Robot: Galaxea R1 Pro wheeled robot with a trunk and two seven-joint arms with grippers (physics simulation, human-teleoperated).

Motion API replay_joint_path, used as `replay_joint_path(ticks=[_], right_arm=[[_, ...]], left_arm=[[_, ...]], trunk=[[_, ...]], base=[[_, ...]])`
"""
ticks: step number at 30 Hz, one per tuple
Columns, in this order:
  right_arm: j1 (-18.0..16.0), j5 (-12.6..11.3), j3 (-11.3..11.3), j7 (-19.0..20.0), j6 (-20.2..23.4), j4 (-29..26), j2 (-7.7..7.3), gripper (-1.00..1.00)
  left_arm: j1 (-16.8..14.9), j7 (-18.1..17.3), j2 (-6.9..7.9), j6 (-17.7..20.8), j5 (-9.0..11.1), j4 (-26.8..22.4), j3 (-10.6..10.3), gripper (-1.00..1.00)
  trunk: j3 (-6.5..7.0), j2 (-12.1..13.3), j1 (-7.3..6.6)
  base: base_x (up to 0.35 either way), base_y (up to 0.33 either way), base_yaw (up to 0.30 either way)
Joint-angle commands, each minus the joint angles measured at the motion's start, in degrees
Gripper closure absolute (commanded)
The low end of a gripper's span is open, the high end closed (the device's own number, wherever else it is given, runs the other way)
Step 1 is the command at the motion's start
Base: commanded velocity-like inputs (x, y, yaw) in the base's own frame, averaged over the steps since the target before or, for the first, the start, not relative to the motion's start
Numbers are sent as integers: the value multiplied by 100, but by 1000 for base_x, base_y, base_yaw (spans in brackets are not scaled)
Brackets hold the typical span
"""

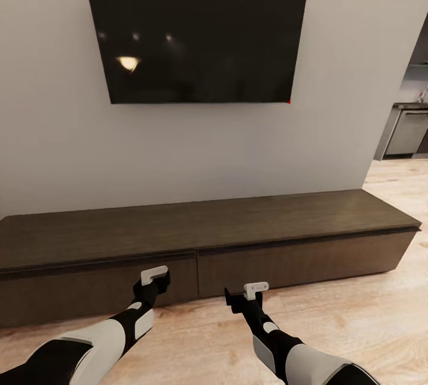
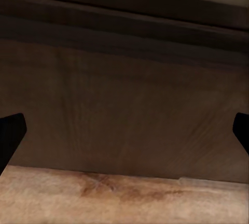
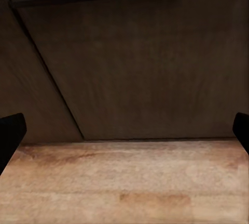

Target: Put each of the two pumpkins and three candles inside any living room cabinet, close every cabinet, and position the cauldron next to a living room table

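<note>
A long, low dark-brown wooden cabinet point(image 1: 208, 236) runs along a pale grey wall point(image 1: 53, 105), seen from the robot's head looking forward and down; its two wide drawer fronts are shut flush, meeting at a thin vertical seam near the middle; its top is a flat plank with a dark recessed strip under the front edge. Above it hangs a large black television point(image 1: 199, 31), switched off, with faint ceiling-light reflections on the glass. The floor point(image 1: 368, 307) is light wood planks; at the far right an opening shows part of a kitchen with a grey appliance point(image 1: 407, 132).

Both arms reach forward and low toward the cabinet front. The left gripper point(image 1: 156, 279) sits close before the left drawer front, near its lower half; the right gripper point(image 1: 252, 293) hovers just right of the seam, before the right drawer front, a little above the floor. In each wrist view the two dark fingertips — left point(image 2: 11, 135), right point(image 3: 11, 133) — stand far apart at opposite edges with nothing between them, so both hands are spread wide and empty; ahead of them is the brown drawer face and the strip of floor below it; the right wrist view also shows the seam as a slanting dark line.
</note>
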Motion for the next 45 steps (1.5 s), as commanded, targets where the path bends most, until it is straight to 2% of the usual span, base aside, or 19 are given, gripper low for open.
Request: replay_joint_path(ticks=[1, 11, 13, 19, 21, 25, 29, 33, 36, 37, 38, 39, 41, 42, 45], right_arm=[[-5, -60, 37, 15, -23, 9, 1, -100], [-5, -71, 17, -86, 31, -2, 1, -100], [-5, -71, 14, -335, 41, -13, 1, -100], [-5, -82, 7, -659, 59, -32, 1, -100], [-5, -126, 6, -686, 62, -33, 1, -100], [-5, -378, 5, -722, 68, -35, 1, -100], [-5, -645, 4, -726, 165, -35, 1, -100], [-7, -894, 4, -724, 528, -35, 1, -100], [-14, -1088, -1, -730, 1150, -35, 1, -100], [-15, -1133, -4, -732, 1233, -35, 1, -100], [-26, -1408, -9, -737, 1496, -35, 1, -100], [-29, -1502, -10, -738, 1542, -35, 1, -100], [-42, -2008, -7, -740, 1705, -35, 1, -100], [-45, -2124, -6, -740, 1753, -35, 1, -100], [-64, -2718, -5, -737, 2230, -35, 1, -100]], left_arm=[[-9, 24, -3, -35, 22, 21, -50, -100], [-10, 2, -12, -39, 16, 21, -47, -100], [-9, -3, -18, -39, 14, 21, -49, -100], [-9, -22, -32, -36, 13, -94, -50, -100], [-9, -25, -36, -31, 13, -203, -48, -100], [-9, -28, -40, -10, 13, -371, -50, -100], [-10, -28, -40, 194, 13, -475, -48, -100], [-9, -28, -51, 710, 13, -1081, -40, -100], [-9, -28, -83, 1454, 17, -1922, -42, -100], [-9, -28, -85, 1558, 18, -2057, -42, -100], [-6, -28, -88, 1960, 55, -2665, -43, -100], [-5, -28, -87, 2067, 84, -2836, -45, -100], [63, -28, -84, 2649, 355, -3640, -54, -100], [100, -28, -82, 2798, 432, -3829, -56, -100], [398, -28, -58, 3679, 815, -5017, -61, -100]], trunk=[[-6, -3, -1], [-5, -3, -1], [-5, -3, -1], [-5, -3, -1], [-5, -3, -1], [-5, -3, -1], [-5, -3, -1], [-5, -3, -1], [-5, -3, -1], [-5, -3, -1], [-5, -3, -1], [-5, -3, -1], [-5, -3, -1], [-5, -3, -1], [-5, -3, -1]], base=[[0, 0, -11], [0, 0, -2], [0, 0, 0], [0, 0, 0], [0, 0, 0], [0, 0, 0], [0, 0, 0], [0, 0, 0], [0, 0, 0], [0, 0, 0], [0, 0, 0], [0, 0, 0], [0, 0, 0], [0, 0, 0], [0, 0, 0]])
